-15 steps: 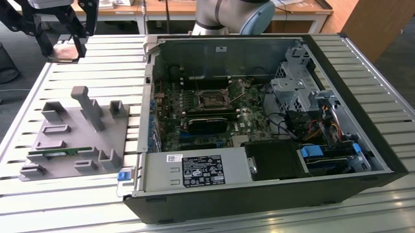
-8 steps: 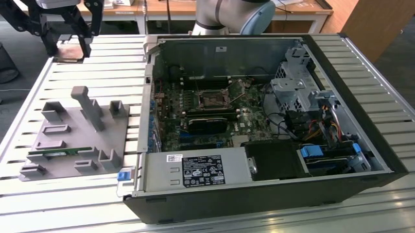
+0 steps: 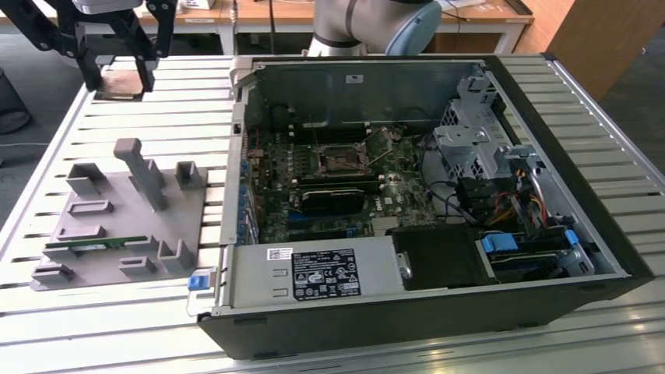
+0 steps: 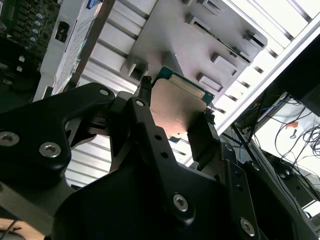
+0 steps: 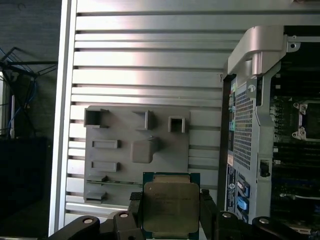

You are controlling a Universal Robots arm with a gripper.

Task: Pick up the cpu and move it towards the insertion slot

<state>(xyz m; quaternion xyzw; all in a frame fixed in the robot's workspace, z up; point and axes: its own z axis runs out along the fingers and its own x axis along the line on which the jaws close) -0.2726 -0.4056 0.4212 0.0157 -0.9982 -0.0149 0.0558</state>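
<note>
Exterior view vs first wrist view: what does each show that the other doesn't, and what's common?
Exterior alone: the whole open computer case, its power supply, and the green memory stick lying on the grey tray.

First wrist alone: the cpu's silvery top with its greenish edge, seen close up between the gripper fingers.

Both: the grey tray on the slatted table, the gripper shut on the cpu, raised off the tray, and the insertion slot on the motherboard.
</note>
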